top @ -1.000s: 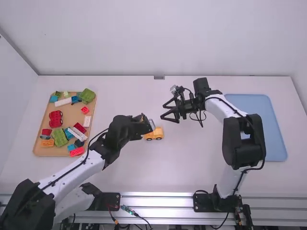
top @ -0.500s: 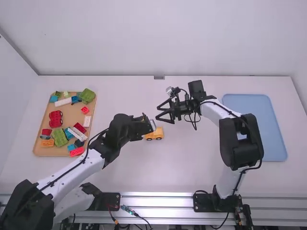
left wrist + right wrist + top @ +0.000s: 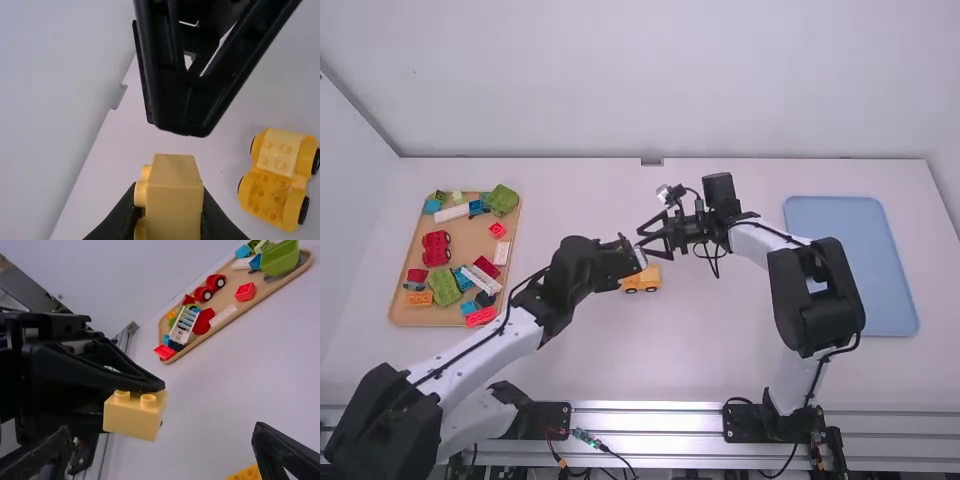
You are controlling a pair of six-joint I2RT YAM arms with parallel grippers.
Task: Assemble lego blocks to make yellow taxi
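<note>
Yellow taxi base: on table, middle of the high view, near left gripper | left gripper: closed on yellow block | right gripper: spread wide, near that block

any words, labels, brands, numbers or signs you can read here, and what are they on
None that can be read.
The yellow block and the yellow car base show no lettering; anything on their studs is too small to tell.
The blue tray looks plain.
Any print on the blocks in the wooden tray is too small to read.
</note>
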